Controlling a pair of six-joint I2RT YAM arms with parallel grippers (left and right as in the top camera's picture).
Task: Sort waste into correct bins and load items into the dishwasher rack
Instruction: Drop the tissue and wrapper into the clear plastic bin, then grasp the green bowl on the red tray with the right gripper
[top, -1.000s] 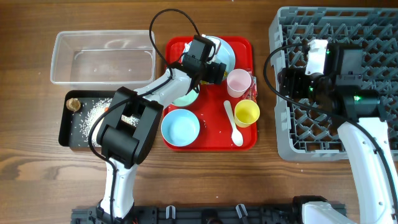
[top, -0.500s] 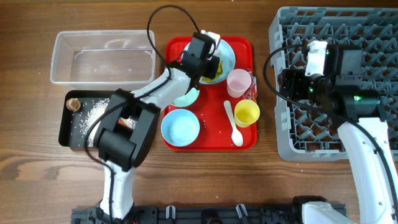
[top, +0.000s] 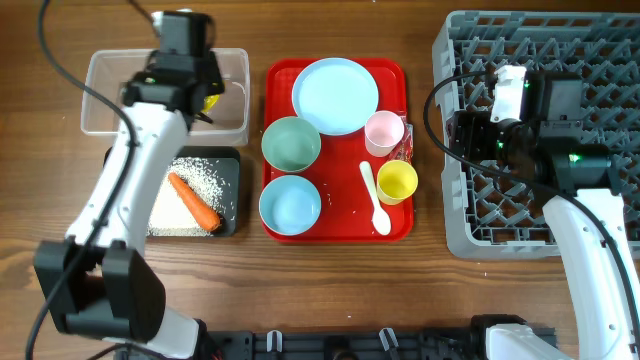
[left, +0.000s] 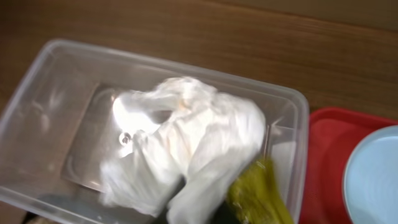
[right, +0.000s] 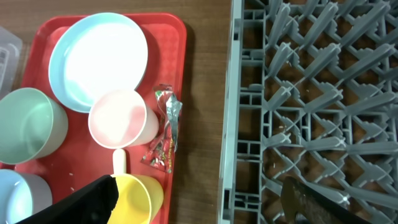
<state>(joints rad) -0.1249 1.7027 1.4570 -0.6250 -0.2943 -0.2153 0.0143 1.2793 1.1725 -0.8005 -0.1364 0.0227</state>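
Left pincer (top: 203, 98), clamped on tissue (left: 186, 146), moved from plate (top: 335, 93) to tub (top: 110, 56); right pincer (right: 200, 186) apart.

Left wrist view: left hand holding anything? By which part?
Crumpled white tissue plus yellow wrapper, gripped at their near lower ends; contact itself out of frame.

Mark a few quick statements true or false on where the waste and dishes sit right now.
The carrot lies in the black tray. True.
The plate has scraps on it. False: it is bare.
A shiny wrapper lies on the red tray beside the pink cup. True.
The dishwasher rack holds the yellow cup. False: the yellow cup stands on the red tray.
The right end effector grips the spoon. False: it is open; the spoon lies on the red tray.
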